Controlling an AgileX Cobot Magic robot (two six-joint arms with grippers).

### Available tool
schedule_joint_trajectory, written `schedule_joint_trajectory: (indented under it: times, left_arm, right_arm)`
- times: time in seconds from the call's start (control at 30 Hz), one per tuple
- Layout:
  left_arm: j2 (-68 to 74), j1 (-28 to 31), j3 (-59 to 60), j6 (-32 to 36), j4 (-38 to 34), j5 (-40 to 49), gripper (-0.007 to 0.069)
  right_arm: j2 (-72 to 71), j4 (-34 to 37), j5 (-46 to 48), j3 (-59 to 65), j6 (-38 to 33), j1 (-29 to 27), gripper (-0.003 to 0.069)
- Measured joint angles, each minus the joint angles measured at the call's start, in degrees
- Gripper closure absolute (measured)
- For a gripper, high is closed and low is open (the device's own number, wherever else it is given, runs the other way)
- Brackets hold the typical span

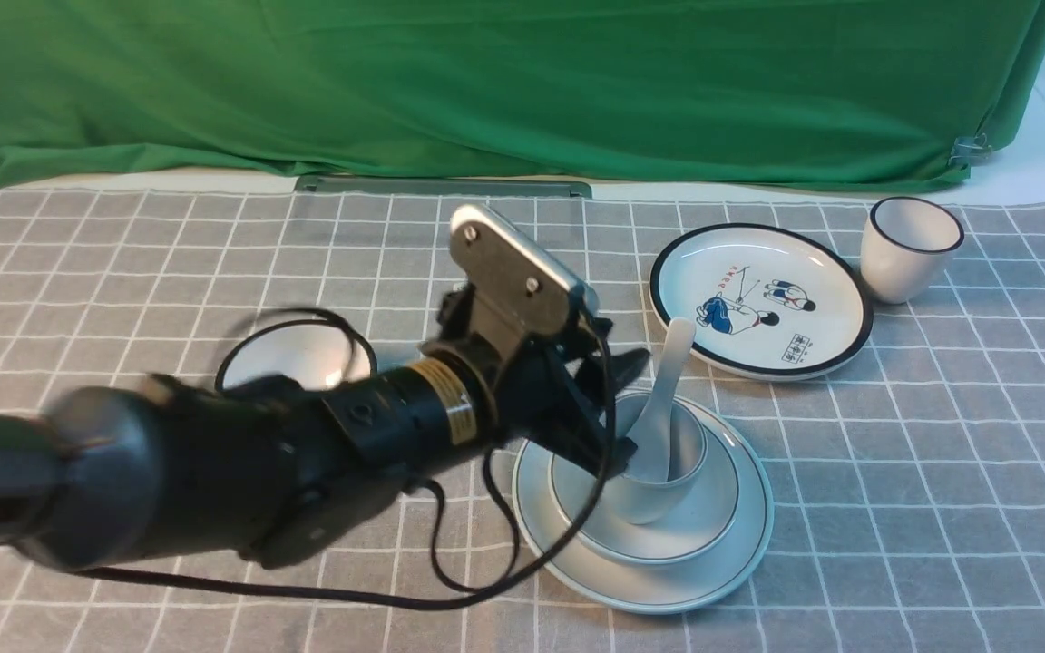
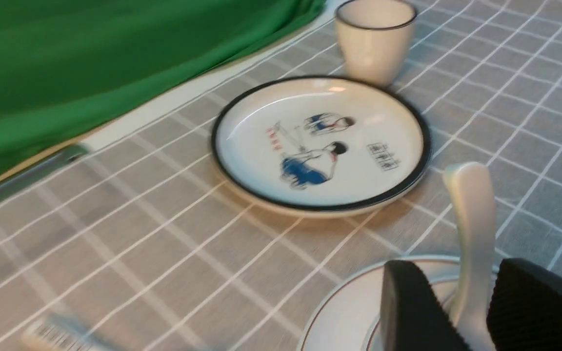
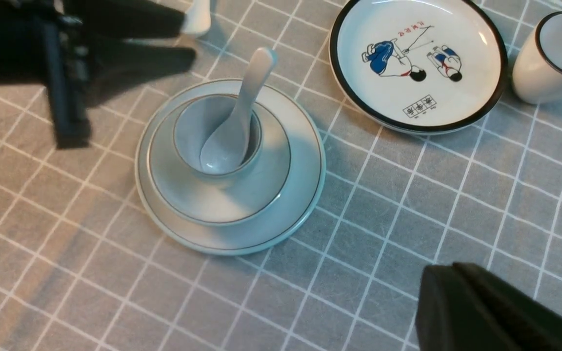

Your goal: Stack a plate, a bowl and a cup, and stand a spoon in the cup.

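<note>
My left gripper (image 3: 187, 39) gapes empty near the glossy ceramic spoon (image 3: 234, 122); my right gripper (image 3: 449, 287), mostly cropped, is closed.

The front view is brightly and evenly lit; the left arm (image 1: 214, 462), at 8 o'clock, is rendered soft. A faint shadow is cast at the picture plate's (image 1: 761, 299) 6 o'clock edge. The left wrist view is partly smeared by motion blur. In the sharp right wrist view, the plate (image 3: 305, 180) is partly shaded.
</note>
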Motion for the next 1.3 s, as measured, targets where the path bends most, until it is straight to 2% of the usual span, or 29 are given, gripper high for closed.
schedule_joint_trajectory:
  times: [0.17,0.33,0.47,0.73,0.9,1.3]
  left_arm:
    - [-13.49,0.05,0.0,-0.25,-2.63,18.8,0.0552]
    - [-26.09,0.05,1.12,-1.05,-3.69,31.65,0.0617]
    - [-33.86,0.05,4.55,-3.76,-4.0,32.98,0.062]
    - [-49.69,0.05,17.55,-10.3,-4.32,33.51,0.0617]
    - [-54.48,0.05,22.09,-10.7,-5.01,33.57,0.0616]
    - [-55.89,0.05,22.4,-10.7,-5.01,32.14,0.0615]
  right_arm:
    - [-6.32,-0.5,-6.3,0.76,-1.12,0.0,0.0638]
    - [-20.28,-1.95,-16.91,7.08,-1.35,0.0,0.0638]
    - [-30.36,-2.1,-24.93,16.67,-1.76,0.0,0.0638]
    - [-48.01,-2.15,-47.33,35.9,-1.75,0.0,0.0638]
    - [-50.83,-2.15,-50.03,39.49,-1.75,0.0,0.0637]
    - [-50.91,-2.15,-50.9,39.57,-1.75,0.0,0.0624]
